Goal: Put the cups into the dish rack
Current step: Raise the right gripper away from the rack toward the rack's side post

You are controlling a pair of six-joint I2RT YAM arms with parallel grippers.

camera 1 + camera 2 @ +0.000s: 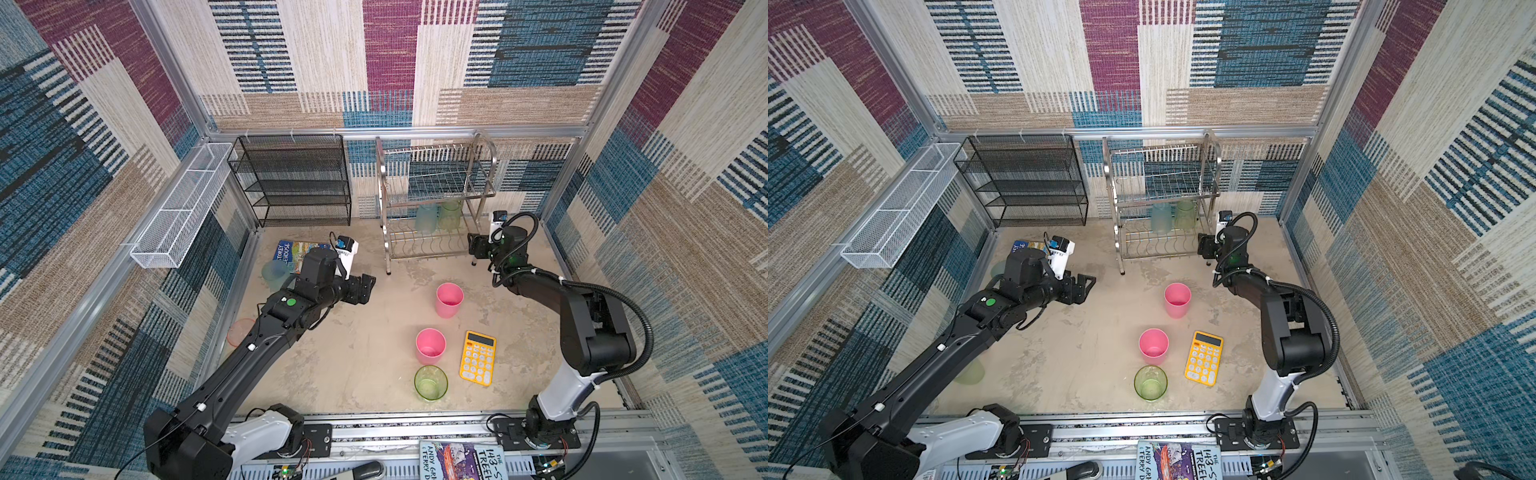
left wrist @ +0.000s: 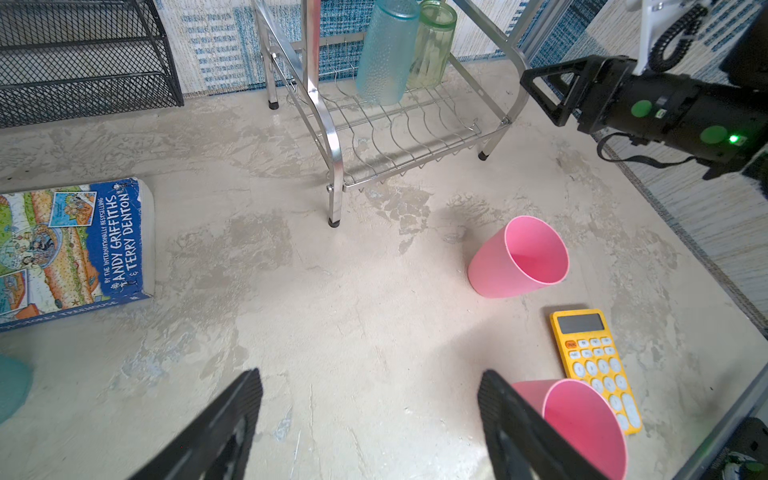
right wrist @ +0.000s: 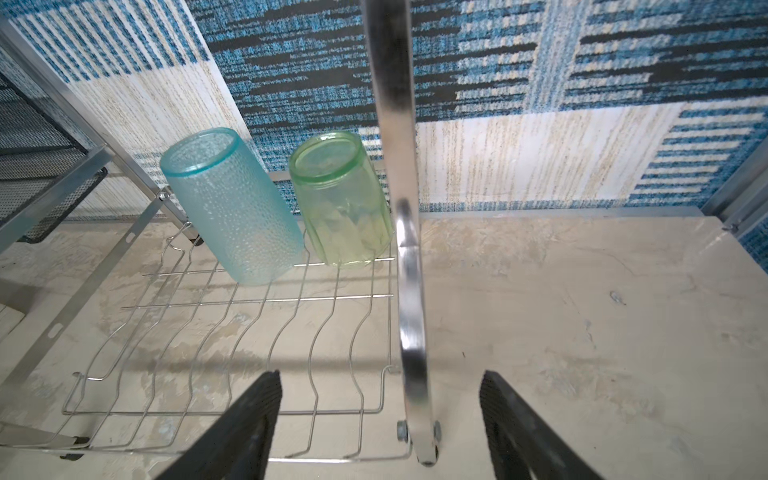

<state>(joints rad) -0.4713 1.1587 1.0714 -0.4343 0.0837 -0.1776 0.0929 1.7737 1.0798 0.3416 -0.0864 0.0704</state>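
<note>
both jaws spread, nothing held. left gripper (image 2: pixel 370 419) hangs over bare tabletop (image 2: pixel 332 311) with the near pink cup (image 2: pixel 582 428) off to one side, holding still. right gripper (image 3: pixel 380 419) sits just beside the dish rack (image 1: pixel 493 166), with its side tube showing between the jaws; can't tell if touching. teal cup (image 3: pixel 232 208) and green cup (image 3: pixel 343 199) sit tilted on the rack's lower tier, look mouth-down, probably to drain. far pink cup (image 1: pixel 449 299) and loose green cup (image 1: pixel 431 382) stand upright by the calculator (image 1: pixel 478 357), not yet loaded. hard to see: second teal cup (image 1: pixel 274 274) by the book (image 1: pixel 291 249) and salmon cup (image 1: pixel 240 331), both half hidden by the left arm; pale green cup (image 1: pixel 969 372) peeks out under it.
</note>
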